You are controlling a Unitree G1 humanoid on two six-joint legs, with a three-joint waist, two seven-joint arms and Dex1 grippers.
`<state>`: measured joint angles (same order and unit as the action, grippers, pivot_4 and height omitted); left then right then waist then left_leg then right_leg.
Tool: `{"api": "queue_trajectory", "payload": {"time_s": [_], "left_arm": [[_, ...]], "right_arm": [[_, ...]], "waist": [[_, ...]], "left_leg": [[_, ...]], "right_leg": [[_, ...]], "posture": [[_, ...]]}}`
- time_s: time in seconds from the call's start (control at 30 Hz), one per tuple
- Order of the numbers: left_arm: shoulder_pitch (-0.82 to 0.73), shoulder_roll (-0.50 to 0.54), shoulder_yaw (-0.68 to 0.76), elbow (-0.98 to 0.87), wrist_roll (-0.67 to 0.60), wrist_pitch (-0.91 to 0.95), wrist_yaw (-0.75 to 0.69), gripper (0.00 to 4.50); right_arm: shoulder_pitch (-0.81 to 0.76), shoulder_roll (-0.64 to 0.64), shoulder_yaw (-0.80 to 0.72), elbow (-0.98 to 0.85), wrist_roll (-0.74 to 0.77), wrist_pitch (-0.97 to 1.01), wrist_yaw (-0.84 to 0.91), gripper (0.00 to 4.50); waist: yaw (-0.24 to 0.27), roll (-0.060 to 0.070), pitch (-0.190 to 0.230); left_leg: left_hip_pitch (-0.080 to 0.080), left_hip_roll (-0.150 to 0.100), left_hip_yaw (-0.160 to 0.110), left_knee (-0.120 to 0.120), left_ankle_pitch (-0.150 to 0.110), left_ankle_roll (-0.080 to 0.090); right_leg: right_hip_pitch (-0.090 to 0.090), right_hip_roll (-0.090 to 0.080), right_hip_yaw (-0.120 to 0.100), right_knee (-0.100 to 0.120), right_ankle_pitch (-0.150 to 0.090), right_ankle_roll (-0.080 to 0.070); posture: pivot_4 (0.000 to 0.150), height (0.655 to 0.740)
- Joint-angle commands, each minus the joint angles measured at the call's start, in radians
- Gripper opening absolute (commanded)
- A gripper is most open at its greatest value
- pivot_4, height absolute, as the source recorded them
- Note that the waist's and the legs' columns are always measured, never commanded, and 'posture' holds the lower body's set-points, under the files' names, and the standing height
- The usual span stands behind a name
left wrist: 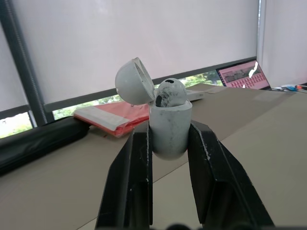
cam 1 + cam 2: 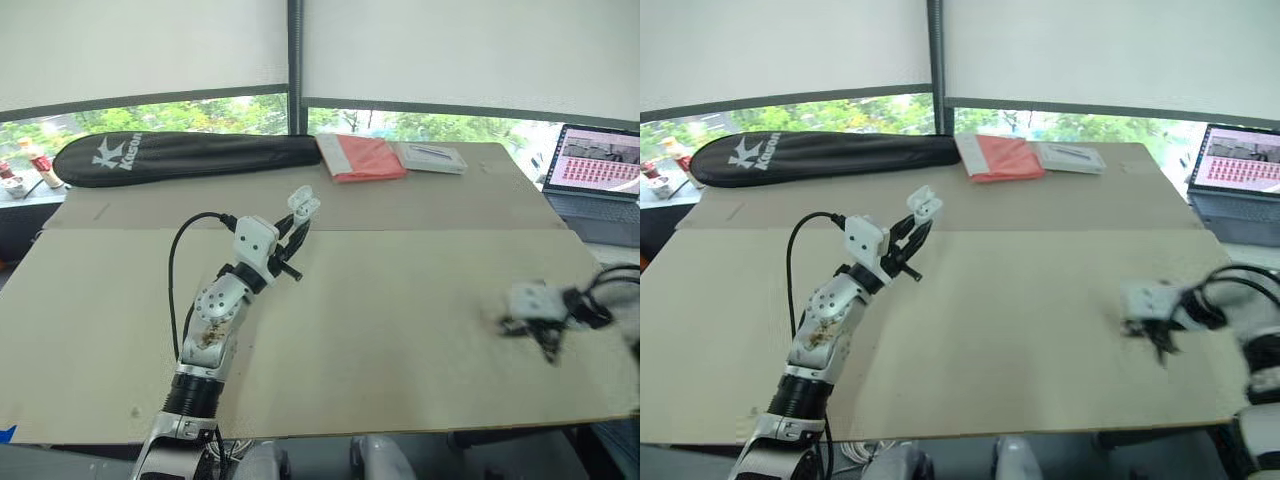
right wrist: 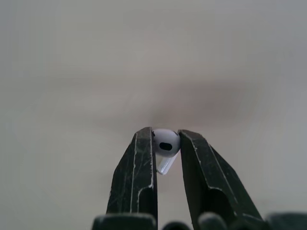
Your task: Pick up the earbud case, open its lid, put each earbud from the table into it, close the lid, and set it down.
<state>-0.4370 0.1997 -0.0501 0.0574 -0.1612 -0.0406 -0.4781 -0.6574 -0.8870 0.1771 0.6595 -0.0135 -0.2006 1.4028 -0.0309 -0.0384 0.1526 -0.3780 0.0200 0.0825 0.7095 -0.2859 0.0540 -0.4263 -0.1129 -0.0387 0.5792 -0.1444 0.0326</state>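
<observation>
Left pincer clenched on earbud case, raised above tabletop; lid open, one earbud seated. Right pincer grips second earbud, well apart. Remaining: insert it, close lid, set down.

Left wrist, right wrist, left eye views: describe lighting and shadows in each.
Left wrist view: bright blinds backlight the earbud case, its near side softly shaded. Right wrist view: the earbud in the right gripper is evenly lit, a dim soft shadow on the table behind. Left eye view: diffuse daylight, no hard shadows.
</observation>
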Motion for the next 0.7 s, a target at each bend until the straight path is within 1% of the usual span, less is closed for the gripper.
{"api": "queue_trajectory", "payload": {"time_s": [0.03,0.07,0.13,0.2,0.23,0.27,0.33,0.43,0.5,0.7], "left_arm": [[-0.035,0.006,0.006,0.017,-0.031,0.001,-0.042,0.54],[-0.043,0.003,0.009,0.027,-0.042,0.01,-0.053,0.54],[-0.063,-0.001,0.015,0.041,-0.069,0.031,-0.075,0.54],[-0.082,-0.002,0.017,0.044,-0.1,0.062,-0.105,0.54],[-0.094,0.004,0.015,0.049,-0.102,0.068,-0.121,0.54],[-0.106,0.008,0.014,0.057,-0.102,0.069,-0.129,0.54],[-0.121,0.01,0.016,0.067,-0.102,0.072,-0.141,0.54],[-0.136,0.0,0.013,0.06,-0.121,0.089,-0.162,0.54],[-0.143,-0.005,0.01,0.054,-0.128,0.095,-0.169,0.54],[-0.153,-0.012,0.013,0.046,-0.143,0.105,-0.189,0.54]], "right_arm": [[-0.094,0.137,-0.174,-0.308,0.262,0.544,-0.203,0.34],[-0.105,0.188,-0.21,-0.377,0.313,0.645,-0.27,0.34],[-0.113,0.279,-0.263,-0.486,0.376,0.762,-0.395,0.34],[-0.129,0.385,-0.301,-0.582,0.434,0.834,-0.517,0.34],[-0.15,0.459,-0.327,-0.626,0.467,0.868,-0.604,0.34],[-0.167,0.522,-0.351,-0.661,0.502,0.903,-0.678,0.34],[-0.179,0.595,-0.368,-0.714,0.531,0.939,-0.768,0.34],[-0.154,0.652,-0.334,-0.787,0.53,0.931,-0.832,0.34],[-0.134,0.666,-0.316,-0.812,0.521,0.916,-0.854,0.34],[-0.087,0.634,-0.243,-0.835,0.453,0.838,-0.857,0.34]], "waist": [[0.006,0.009,0.001],[0.017,0.011,0.002],[0.038,0.011,0.002],[0.055,0.011,0.001],[0.059,0.012,0.001],[0.059,0.012,0.002],[0.059,0.013,0.002],[0.058,0.013,0.002],[0.054,0.013,0.002],[0.036,0.013,0.002]], "left_leg": [[-0.002,0.001,0.0,-0.001,0.001,-0.001],[-0.006,0.0,0.0,-0.001,0.001,-0.002],[-0.016,-0.003,0.0,0.001,0.004,-0.005],[-0.024,-0.003,-0.002,0.002,0.005,-0.008],[-0.027,-0.003,-0.003,0.002,0.008,-0.013],[-0.028,-0.003,-0.004,0.002,0.008,-0.013],[-0.031,-0.005,-0.003,0.003,0.008,-0.01],[-0.032,-0.007,-0.003,0.006,0.004,-0.003],[-0.032,-0.007,-0.002,0.007,0.004,-0.002],[-0.031,-0.008,-0.001,0.006,0.004,-0.002]], "right_leg": [[-0.002,0.0,0.0,0.001,0.001,0.002],[-0.008,0.0,-0.001,0.003,0.001,0.002],[-0.025,-0.002,-0.001,0.016,0.001,0.001],[-0.032,0.0,-0.004,0.016,0.001,0.0],[-0.032,0.0,-0.006,0.016,0.001,0.0],[-0.032,0.0,-0.007,0.016,0.001,0.0],[-0.032,0.0,-0.007,0.016,0.002,0.0],[-0.03,0.0,-0.007,0.014,0.003,0.002],[-0.03,-0.001,-0.006,0.014,0.003,0.003],[-0.03,0.001,-0.006,0.014,0.003,0.004]], "posture": [[0.15,0.74],[0.15,0.74],[0.15,0.74],[0.15,0.74],[0.15,0.74],[0.15,0.74],[0.15,0.74],[0.15,0.74],[0.15,0.74],[0.15,0.74]]}}
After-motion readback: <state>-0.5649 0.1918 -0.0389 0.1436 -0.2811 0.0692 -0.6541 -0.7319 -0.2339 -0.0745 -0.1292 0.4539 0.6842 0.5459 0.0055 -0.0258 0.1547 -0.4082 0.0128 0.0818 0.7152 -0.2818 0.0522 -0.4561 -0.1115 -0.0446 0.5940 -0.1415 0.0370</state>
